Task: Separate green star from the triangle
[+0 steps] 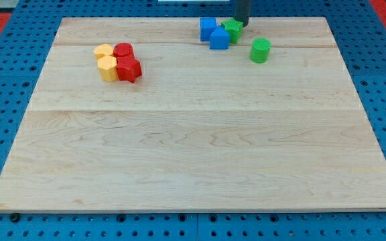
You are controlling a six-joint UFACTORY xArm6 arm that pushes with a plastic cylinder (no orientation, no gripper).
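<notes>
The green star [232, 29] sits near the view's top, touching the right side of a blue triangle block [219, 39]. A blue cube [208, 28] stands just left of them, touching the triangle. My tip [240, 25] comes down from the view's top edge and rests at the star's upper right side, touching or nearly touching it. A green cylinder [260, 50] stands apart, lower right of the star.
A cluster at the upper left holds a yellow block [103, 51], a yellow hexagon-like block [107, 68], a red cylinder [123, 51] and a red star-like block [129, 68]. The wooden board [193, 161] lies on a blue pegboard.
</notes>
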